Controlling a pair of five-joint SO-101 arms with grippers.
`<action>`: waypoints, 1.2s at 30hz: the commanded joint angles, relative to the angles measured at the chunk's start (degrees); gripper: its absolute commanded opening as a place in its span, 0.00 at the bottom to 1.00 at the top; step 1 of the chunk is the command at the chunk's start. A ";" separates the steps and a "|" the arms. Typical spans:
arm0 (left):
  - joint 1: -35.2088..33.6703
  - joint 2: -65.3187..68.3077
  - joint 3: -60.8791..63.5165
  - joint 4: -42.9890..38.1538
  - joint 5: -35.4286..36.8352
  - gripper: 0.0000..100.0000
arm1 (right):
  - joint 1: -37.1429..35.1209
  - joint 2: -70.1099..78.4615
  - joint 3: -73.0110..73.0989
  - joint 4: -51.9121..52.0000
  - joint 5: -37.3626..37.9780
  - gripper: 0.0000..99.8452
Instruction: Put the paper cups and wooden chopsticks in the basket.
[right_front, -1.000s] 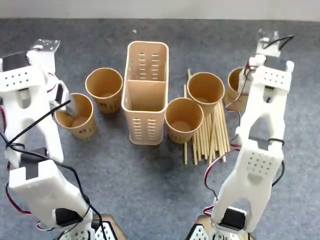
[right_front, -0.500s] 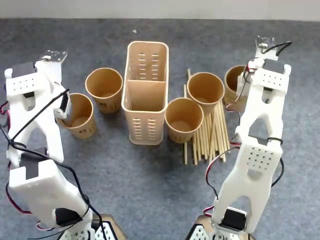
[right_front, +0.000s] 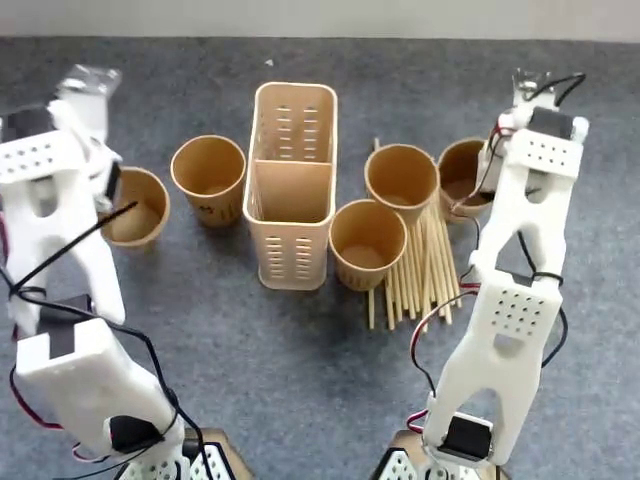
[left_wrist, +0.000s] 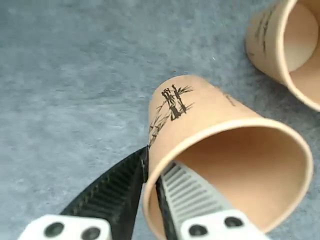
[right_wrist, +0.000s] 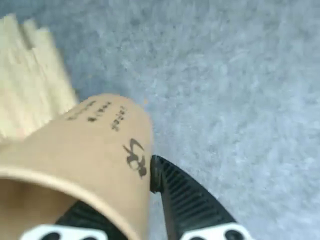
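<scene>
left gripper (left_wrist: 155, 162): pinching left cup's (left_wrist: 215, 115) wall
right gripper (right_wrist: 142, 177): pinching right cup's (right_wrist: 85, 145) wall
basket (right_front: 292, 255): centre, three loose cups (right_front: 208, 172) beside
chopsticks (right_front: 428, 268): against two of them

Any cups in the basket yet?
No, the high view looks straight down into both compartments of the basket, and nothing lies in either.

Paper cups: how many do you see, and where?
5. Far-left cup in the left gripper; second cup left of the basket; third cup by the basket's right side; fourth cup on the chopsticks; far-right cup in the right gripper. None seen inside the basket.
</scene>
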 joint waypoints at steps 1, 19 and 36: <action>-3.03 -1.19 -14.46 4.48 -0.35 0.00 | -0.04 -7.87 -13.23 8.13 0.44 0.01; 29.41 -8.22 -45.85 4.40 11.96 0.00 | -8.75 -38.46 -0.31 7.87 0.09 0.01; 36.88 -7.96 -13.23 -7.65 14.33 0.00 | -16.84 -50.15 13.76 7.78 0.09 0.01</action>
